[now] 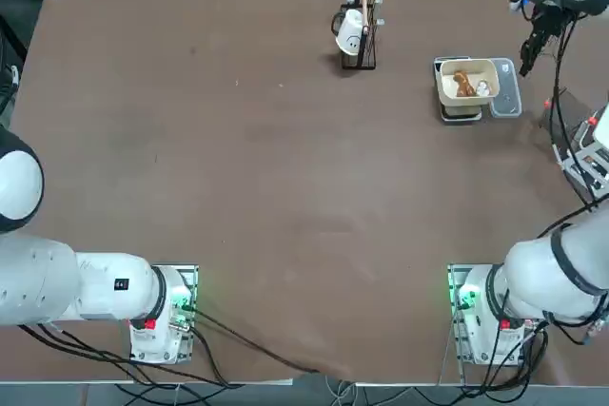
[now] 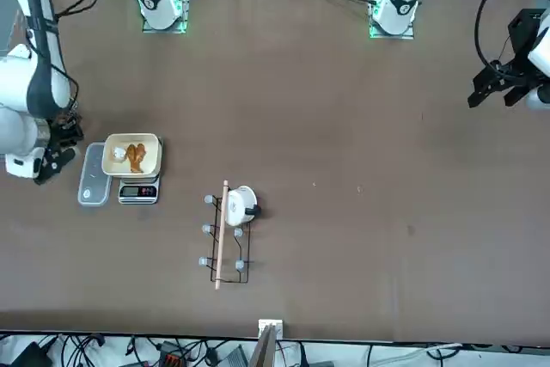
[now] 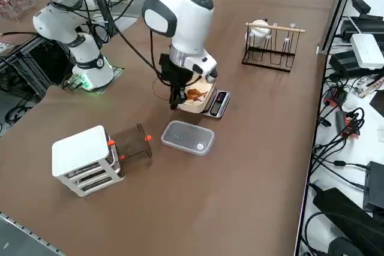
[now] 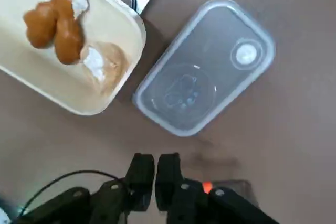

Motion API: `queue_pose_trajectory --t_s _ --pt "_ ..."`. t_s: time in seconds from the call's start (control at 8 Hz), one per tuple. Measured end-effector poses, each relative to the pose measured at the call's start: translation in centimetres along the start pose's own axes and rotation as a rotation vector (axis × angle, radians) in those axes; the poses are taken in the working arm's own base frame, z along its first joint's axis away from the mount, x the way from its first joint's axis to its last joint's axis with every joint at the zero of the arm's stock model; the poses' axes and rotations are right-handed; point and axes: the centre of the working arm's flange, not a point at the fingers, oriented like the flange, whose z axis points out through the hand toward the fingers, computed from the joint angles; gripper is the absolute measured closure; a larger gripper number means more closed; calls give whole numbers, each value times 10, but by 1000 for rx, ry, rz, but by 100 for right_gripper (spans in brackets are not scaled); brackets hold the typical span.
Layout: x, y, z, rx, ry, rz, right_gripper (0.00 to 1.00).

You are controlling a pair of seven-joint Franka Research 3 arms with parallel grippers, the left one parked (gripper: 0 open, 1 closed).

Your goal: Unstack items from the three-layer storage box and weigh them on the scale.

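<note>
The jaws of the right gripper (image 4: 155, 174) are clenched on nothing, hovering over the counter (image 1: 285, 187) beside the translucent plate (image 4: 205, 66) and cream tray (image 4: 118, 85).

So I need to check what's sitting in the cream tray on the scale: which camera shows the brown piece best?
The right wrist view: the brown piece fills much of the cream tray, lumpy and forked. The top view and front view show only a small brown blob. In the right side view the right arm partly hides it.
</note>
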Motion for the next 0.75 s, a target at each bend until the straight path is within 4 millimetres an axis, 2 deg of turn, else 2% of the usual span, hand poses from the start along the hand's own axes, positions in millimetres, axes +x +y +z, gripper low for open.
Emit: queue_pose_trajectory --t_s 0.12,0.38,0.75 --pt "0 6 17 1 2 -29 95" --pt "-14 12 55 -12 -11 -57 98" --pt "-48 22 88 -18 -81 -63 98"
